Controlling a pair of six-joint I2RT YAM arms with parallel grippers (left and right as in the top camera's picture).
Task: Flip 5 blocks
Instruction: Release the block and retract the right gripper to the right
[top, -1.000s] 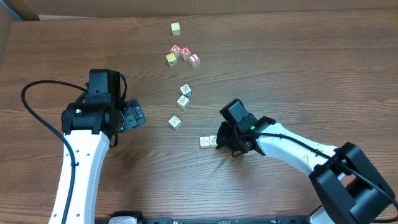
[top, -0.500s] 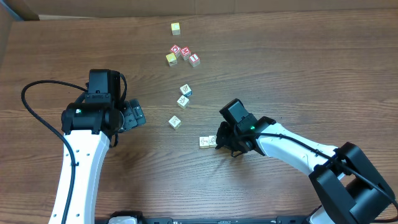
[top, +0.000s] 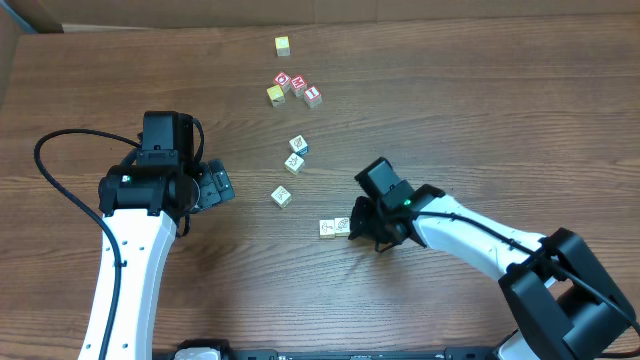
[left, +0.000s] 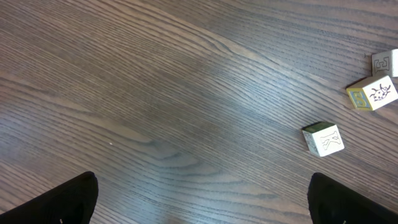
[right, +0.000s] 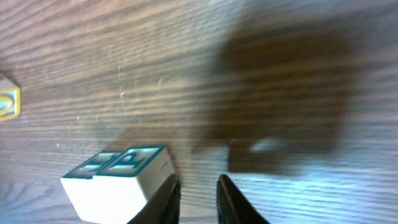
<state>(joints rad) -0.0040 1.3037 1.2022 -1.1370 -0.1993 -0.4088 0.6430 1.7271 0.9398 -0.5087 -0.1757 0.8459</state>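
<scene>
Five pale blocks lie mid-table. One block (top: 297, 144) touches a second (top: 294, 161), and a third (top: 281, 196) sits alone below them. Those three also show in the left wrist view: the lone block (left: 323, 138) and the pair (left: 372, 93) at the right edge. Two more blocks (top: 328, 229) (top: 343, 226) lie side by side against my right gripper (top: 352, 228). In the right wrist view that pair (right: 118, 180) shows teal-framed sides and rests against the outside of the left finger. My right gripper (right: 198, 202) is parted narrowly, with nothing between. My left gripper (left: 208, 205) hangs wide open over bare wood.
Red-faced cubes (top: 298, 84) and a yellow cube (top: 275, 95) cluster at the back, with another yellow cube (top: 283, 45) beyond. A black cable (top: 60, 150) loops left of the left arm. A yellow-edged cube (right: 7, 102) peeks in at the right wrist view's left edge.
The right jaws have parted a little from nearly shut. The two blocks beside them barely moved. The left arm stayed still.
</scene>
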